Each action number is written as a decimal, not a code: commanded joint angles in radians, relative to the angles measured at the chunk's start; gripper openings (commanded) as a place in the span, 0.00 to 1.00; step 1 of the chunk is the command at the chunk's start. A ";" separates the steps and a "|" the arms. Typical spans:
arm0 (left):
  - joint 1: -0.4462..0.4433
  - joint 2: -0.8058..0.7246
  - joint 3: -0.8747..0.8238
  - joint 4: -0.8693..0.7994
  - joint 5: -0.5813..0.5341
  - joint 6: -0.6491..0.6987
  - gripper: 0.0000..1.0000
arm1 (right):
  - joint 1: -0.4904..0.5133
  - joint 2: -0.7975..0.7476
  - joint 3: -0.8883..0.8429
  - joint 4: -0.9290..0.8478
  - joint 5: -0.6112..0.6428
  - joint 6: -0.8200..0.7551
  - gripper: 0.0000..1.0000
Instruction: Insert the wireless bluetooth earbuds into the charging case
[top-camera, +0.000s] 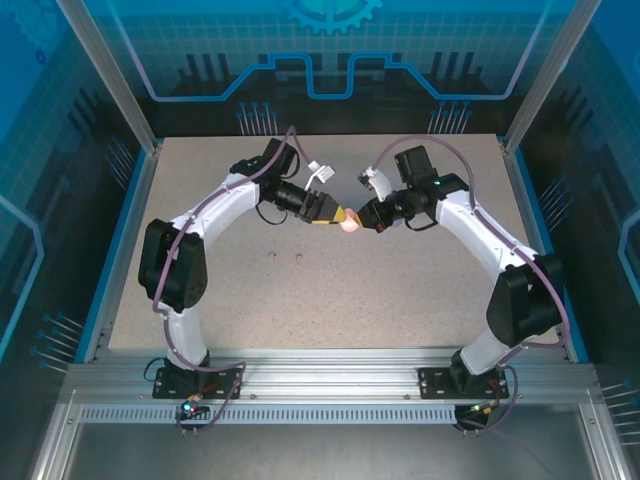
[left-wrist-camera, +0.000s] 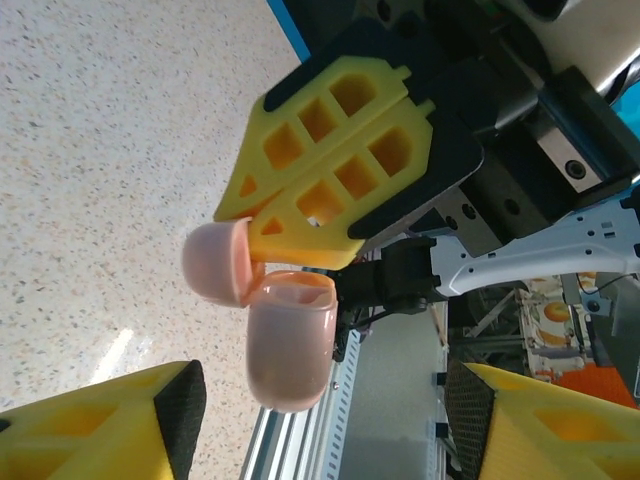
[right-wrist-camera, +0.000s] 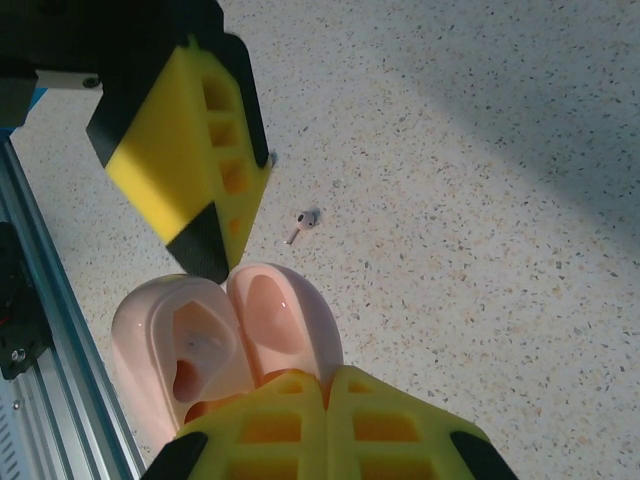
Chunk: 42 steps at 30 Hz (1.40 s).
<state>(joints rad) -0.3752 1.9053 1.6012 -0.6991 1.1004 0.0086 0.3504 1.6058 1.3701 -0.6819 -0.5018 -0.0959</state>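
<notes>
Speckled beige tabletop (top-camera: 400, 300) lies inside a blue-lit enclosure, with both arms reaching toward its middle. The right gripper (right-wrist-camera: 325, 378) has its yellow fingers pinched together on the pale pink rounded charging case (left-wrist-camera: 290, 350), which it holds above the table with the lid hinged open. The left gripper (top-camera: 328, 213) is spread wide just beside the lid and holds nothing. Two tiny stemmed wireless earbuds (top-camera: 272, 255) lie loose on the table, close together and nearer the arm bases. Their colour is pale.

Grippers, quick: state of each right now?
Left gripper: open, fingers apart, holding nothing visible.
Right gripper: shut on the open pale pink plastic clamshell charging case.
</notes>
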 joint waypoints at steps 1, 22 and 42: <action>-0.014 0.035 0.022 -0.037 0.041 0.034 0.67 | 0.021 0.011 0.037 -0.025 -0.017 -0.016 0.00; -0.039 0.072 0.038 -0.016 0.057 0.024 0.37 | 0.030 0.027 0.038 -0.027 -0.004 -0.019 0.00; 0.134 -0.232 -0.295 0.473 -0.141 -0.220 0.00 | -0.045 -0.144 0.034 -0.035 0.052 0.278 0.60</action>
<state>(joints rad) -0.2813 1.7950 1.3602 -0.4114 1.0176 -0.1303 0.3065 1.4796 1.3907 -0.6815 -0.4473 0.0906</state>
